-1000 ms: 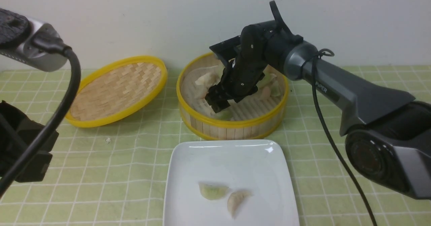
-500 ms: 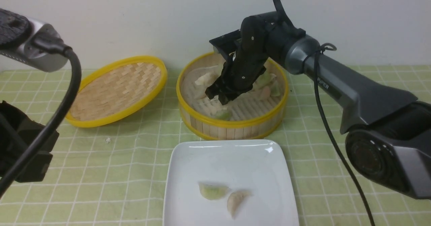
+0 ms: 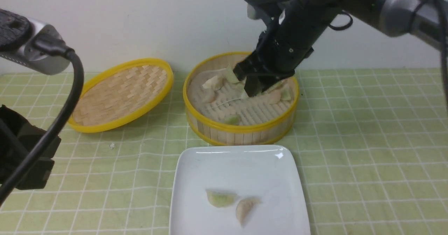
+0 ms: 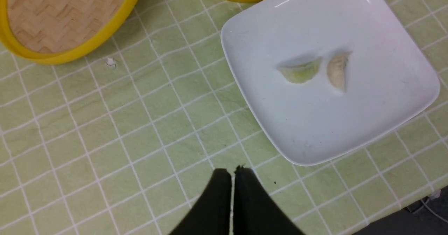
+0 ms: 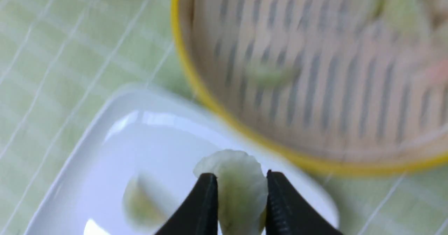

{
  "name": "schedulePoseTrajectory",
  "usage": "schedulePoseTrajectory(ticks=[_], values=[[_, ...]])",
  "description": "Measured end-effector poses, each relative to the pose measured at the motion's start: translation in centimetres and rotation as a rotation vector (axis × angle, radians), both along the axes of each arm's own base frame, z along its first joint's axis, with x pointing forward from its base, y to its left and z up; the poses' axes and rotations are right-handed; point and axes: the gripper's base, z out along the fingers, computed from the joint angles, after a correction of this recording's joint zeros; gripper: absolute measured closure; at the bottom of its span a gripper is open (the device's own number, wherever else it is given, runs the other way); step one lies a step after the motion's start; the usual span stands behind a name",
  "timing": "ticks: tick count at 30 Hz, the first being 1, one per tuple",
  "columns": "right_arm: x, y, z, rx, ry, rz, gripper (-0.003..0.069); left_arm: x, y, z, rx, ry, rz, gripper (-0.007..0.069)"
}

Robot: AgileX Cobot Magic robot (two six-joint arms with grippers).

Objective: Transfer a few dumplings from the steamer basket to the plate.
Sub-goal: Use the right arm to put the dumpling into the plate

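Note:
The steamer basket (image 3: 241, 131) stands at the back centre and holds several dumplings (image 3: 213, 82), green and off-white. My right gripper (image 3: 250, 86) hangs above the basket's right half. In the right wrist view it (image 5: 239, 179) is shut on a pale green dumpling (image 5: 238, 182), with the basket (image 5: 196, 81) and the plate (image 5: 157, 140) blurred below. The white plate (image 3: 238, 165) lies in front of the basket with a green dumpling (image 3: 221, 198) and a beige dumpling (image 3: 246, 208) on it. My left gripper (image 4: 232, 170) is shut and empty, over the cloth beside the plate (image 4: 350, 123).
The shallow woven lid (image 3: 122, 93) leans at the back left; it also shows in the left wrist view (image 4: 52, 18). A small white crumb (image 3: 112, 145) lies on the green checked cloth. A wall stands just behind the basket.
My right gripper has risen from the basket floor and moved right, lifting a pale green dumpling with it. The left arm and the plate's dumplings have not moved.

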Motion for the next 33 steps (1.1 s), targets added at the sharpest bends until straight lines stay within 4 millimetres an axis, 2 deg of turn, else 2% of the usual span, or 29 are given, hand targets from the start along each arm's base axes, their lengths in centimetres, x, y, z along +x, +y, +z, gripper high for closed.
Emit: schedulePoseTrajectory(ticks=[2, 5, 8, 11, 13, 15, 19, 22, 25, 27, 29, 32, 33], values=[[-1.8, -0.3, -2.1, -0.02, 0.096, 0.005, 0.0504, 0.0, 0.0, 0.0, -0.003, -0.005, 0.0, 0.0631], [-3.2, -0.2, -5.6, -0.053, 0.18, -0.01, 0.0504, 0.2, -0.1, 0.2, -0.013, -0.023, -0.001, 0.0631], [-3.4, 0.2, -8.0, -0.058, 0.19, -0.039, 0.0504, 0.4, -0.2, 0.4, -0.031, -0.058, -0.003, 0.0631], [-2.8, 0.4, -9.1, -0.047, 0.171, -0.055, 0.0477, 0.5, -0.3, 0.5, -0.04, -0.074, -0.004, 0.0631], [-2.4, 0.6, -9.6, -0.036, 0.147, -0.067, 0.0418, 0.5, -0.3, 0.5, -0.04, -0.074, -0.004, 0.0631], [-2.1, 0.8, -9.9, -0.021, 0.123, -0.078, 0.0316, 0.5, -0.3, 0.5, -0.038, -0.071, -0.004, 0.0631], [-1.9, 0.8, -9.4, -0.03, 0.115, -0.07, 0.0169, 0.5, -0.3, 0.5, -0.036, -0.069, -0.004, 0.0631], [-1.7, 0.8, -8.0, -0.058, 0.118, -0.054, 0.0141, 0.5, -0.3, 0.4, -0.035, -0.066, -0.004, 0.0631], [-1.9, 0.3, -5.2, -0.083, 0.09, -0.044, 0.0203, 0.4, -0.2, 0.4, -0.031, -0.06, -0.004, 0.0631], [-2.5, -0.3, -2.3, -0.084, 0.039, -0.047, 0.0293, 0.4, -0.2, 0.3, -0.029, -0.056, -0.004, 0.0631], [-3.8, -1.4, 1.5, -0.069, -0.033, -0.067, 0.0417, 0.4, -0.2, 0.3, -0.026, -0.051, -0.003, 0.0631], [-7.1, -3.8, 8.3, -0.004, -0.187, -0.112, 0.0603, 0.4, -0.2, 0.3, -0.026, -0.05, -0.003, 0.0631], [-8.1, -4.5, 9.9, 0.016, -0.228, -0.124, 0.0627, 0.4, -0.2, 0.3, -0.026, -0.05, -0.003, 0.0631]])
